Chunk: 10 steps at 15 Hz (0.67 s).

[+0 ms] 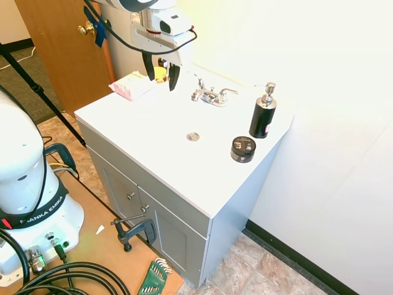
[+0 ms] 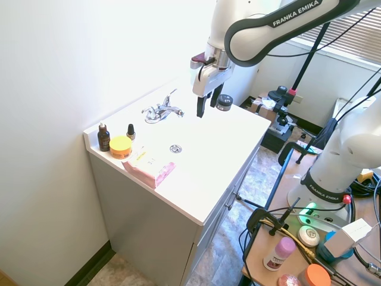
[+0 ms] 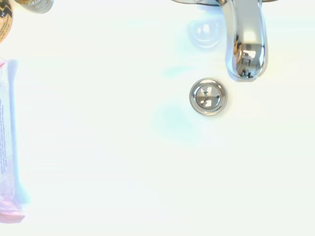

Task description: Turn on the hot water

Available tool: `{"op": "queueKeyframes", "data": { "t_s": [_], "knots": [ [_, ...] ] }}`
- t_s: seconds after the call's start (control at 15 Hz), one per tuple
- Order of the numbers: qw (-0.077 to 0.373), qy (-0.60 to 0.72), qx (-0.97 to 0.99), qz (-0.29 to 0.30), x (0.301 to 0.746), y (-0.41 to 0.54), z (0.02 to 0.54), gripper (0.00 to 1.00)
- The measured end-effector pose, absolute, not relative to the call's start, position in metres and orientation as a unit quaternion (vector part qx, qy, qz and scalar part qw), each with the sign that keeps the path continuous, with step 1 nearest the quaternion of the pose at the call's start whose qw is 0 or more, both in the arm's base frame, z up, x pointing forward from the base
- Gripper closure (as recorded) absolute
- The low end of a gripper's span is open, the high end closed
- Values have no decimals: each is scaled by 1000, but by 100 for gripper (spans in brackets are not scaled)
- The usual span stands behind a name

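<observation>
Faucet (image 1: 210, 94) dead ahead at the back of the white sink (image 1: 153, 132), chrome, short spout over the drain (image 1: 193, 136), 2 matching levers. No water running yet. My gripper (image 1: 161, 77) hangs released, fingers apart, above the basin beside the faucet, on its hot-lever (image 1: 199, 84) side. I judge that lever is nearest me, a short reach across and down. Arm reads "FRANKA EMIKA".

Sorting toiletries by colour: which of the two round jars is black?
The jar next to the pump bottle is black; the other jar, by the pink pack, is yellow.
</observation>
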<state>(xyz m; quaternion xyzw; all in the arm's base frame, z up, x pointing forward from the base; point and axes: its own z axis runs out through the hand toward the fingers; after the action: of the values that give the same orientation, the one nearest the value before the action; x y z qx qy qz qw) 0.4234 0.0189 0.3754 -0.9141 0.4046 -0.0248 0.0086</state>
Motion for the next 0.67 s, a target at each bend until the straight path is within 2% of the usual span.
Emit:
{"op": "queueKeyframes", "data": {
  "t_s": [0.27,0.67],
  "knots": [
    [-10,406,-913,-41,426,24,374,0],
    [-144,461,-863,-148,474,77,385,0]
  ]
}}
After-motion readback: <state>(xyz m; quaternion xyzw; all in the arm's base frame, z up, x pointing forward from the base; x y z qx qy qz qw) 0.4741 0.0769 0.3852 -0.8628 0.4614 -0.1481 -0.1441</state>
